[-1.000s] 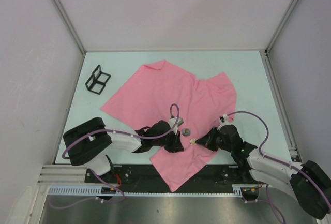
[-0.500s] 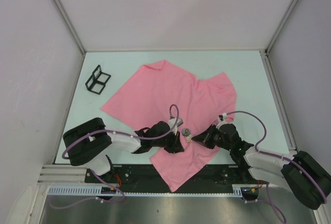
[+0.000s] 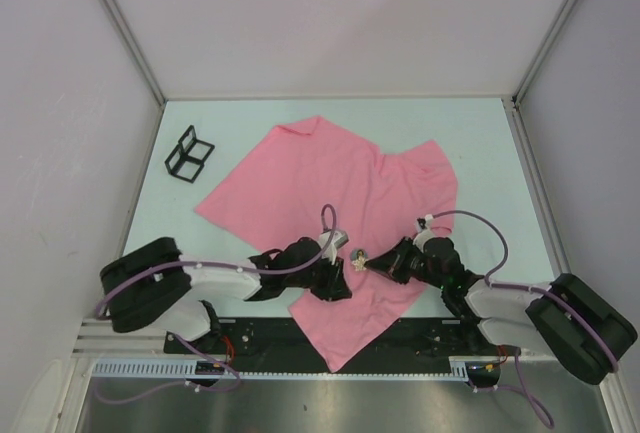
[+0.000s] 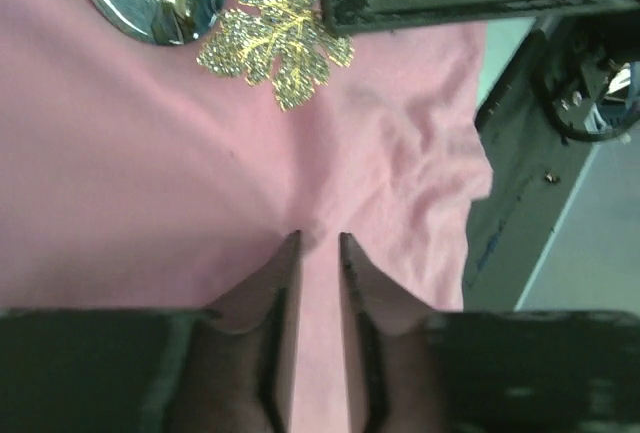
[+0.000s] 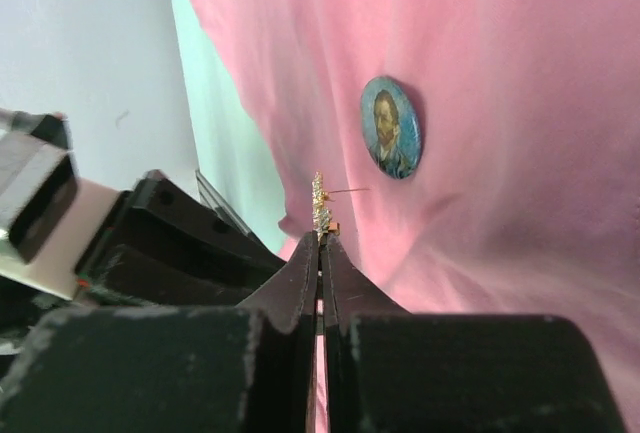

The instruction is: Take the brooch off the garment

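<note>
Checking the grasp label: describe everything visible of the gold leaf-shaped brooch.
The gold glittery leaf-shaped brooch looks like metal set with tiny sparkling stones, lobed and veined. The shut right end effector pinches its edge, beside the round portrait badge on the pink T-shirt. A thin pin juts from its back.

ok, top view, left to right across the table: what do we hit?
Black wire rack → left tool → round portrait badge → right tool, pinching the gold brooch → right arm's base. The pink garment spans most of that, so no slot.
</note>
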`<state>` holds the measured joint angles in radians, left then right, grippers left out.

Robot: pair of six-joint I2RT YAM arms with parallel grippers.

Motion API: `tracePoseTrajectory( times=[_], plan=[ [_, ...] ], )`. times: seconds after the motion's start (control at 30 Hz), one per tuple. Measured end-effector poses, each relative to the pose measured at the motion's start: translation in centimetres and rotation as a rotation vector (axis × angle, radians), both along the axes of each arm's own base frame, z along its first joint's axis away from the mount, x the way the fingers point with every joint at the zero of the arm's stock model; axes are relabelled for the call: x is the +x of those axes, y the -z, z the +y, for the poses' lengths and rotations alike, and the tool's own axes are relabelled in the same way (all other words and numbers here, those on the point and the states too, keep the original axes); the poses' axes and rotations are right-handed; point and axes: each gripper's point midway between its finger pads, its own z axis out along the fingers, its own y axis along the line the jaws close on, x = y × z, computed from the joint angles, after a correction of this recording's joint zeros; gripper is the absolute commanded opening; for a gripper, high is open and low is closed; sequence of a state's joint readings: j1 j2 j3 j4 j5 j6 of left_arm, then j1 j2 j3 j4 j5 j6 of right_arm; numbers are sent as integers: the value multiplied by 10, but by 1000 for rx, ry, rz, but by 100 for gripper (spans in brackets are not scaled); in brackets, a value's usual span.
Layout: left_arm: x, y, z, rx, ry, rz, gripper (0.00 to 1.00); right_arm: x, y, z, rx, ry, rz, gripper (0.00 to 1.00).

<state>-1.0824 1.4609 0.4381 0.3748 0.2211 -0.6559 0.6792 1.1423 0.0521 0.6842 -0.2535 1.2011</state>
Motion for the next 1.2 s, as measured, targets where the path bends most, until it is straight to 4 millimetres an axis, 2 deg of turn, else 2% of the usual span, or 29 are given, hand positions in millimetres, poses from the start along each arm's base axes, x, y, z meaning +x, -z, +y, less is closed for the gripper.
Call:
tracePoseTrajectory(
  times=[0.07,0.1,0.2,0.33,0.5,0.6,0.67,0.8,0.97,1.1,1.2],
  plan=[
    [-3,-12,5,-12,1,-8,41,-1,-2,-1,-4,-12,-19,0],
    [-4,-24,8,-29,-2,-22,43,0,-5,-2,-1,-18,-28,0],
    [-2,-66,13,-114,-1,-102,51,1,-11,-5,4,-45,-35,0],
    [12,-128,29,-235,-34,-224,63,0,-41,1,71,-141,-73,0],
    [44,-201,51,-393,-133,-307,62,-12,-91,11,119,-299,-245,0],
    [55,-222,51,-423,-156,-260,56,-12,-114,11,113,-329,-361,0],
    [63,-227,48,-417,-185,-179,51,-8,-121,9,70,-323,-443,0],
    [71,-207,49,-376,-280,30,54,11,-128,6,-74,-266,-610,0],
    [72,-197,50,-375,-415,281,51,34,-140,9,-277,-208,-866,0],
    [87,-193,51,-355,-538,467,55,41,-137,24,-438,-231,-1070,0],
    [102,-199,53,-352,-621,545,57,45,-130,33,-539,-257,-1171,0]
  ],
)
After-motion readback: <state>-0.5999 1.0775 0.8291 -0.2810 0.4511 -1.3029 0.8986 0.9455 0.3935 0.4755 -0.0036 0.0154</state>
